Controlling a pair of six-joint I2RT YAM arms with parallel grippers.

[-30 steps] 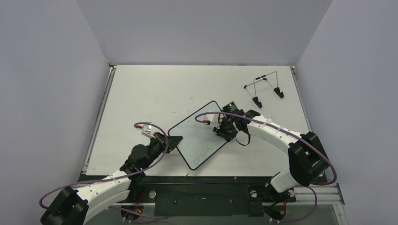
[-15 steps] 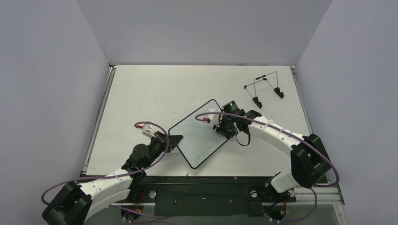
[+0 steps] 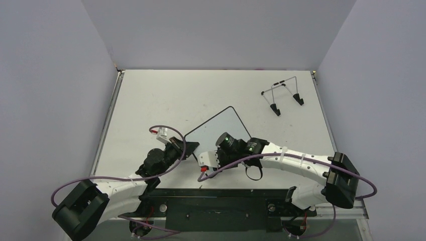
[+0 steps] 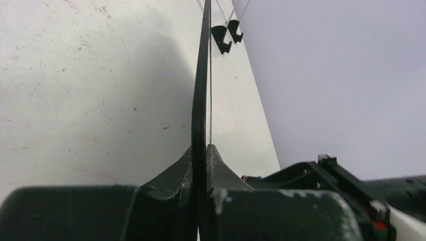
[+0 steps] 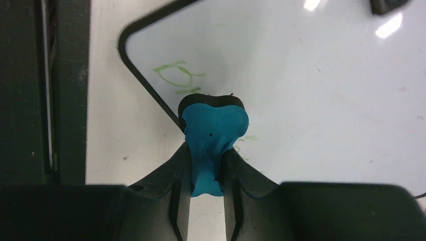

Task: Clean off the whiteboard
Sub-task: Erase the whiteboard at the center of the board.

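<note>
Two grippers meet at the board (image 3: 219, 126), which lies askew near the front edge of the counter (image 3: 166, 98), one rounded corner pointing toward the far side. The left gripper (image 3: 188, 150) is clenched on the board's left edge; in the left wrist view the thin black rim of the board (image 4: 201, 100) runs edge-on between the two dark fingers (image 4: 173, 175) of that gripper (image 4: 202, 155). The right gripper (image 3: 210, 161) sits over the board's near part and is grasping a blue eraser (image 5: 213, 128), pinched at its narrow waist, the wider end and its black underside sticking out past the fingertips. In the right wrist view the eraser lies over the board (image 5: 301, 75) right at the black rim, close to a rounded corner. Green writing (image 5: 176, 75) shows on the board just beyond the eraser, toward that corner, with a fainter green trace beside the eraser. A wire stand (image 3: 282, 94) with black feet sits on the counter well apart from the board, off to its far right.
</note>
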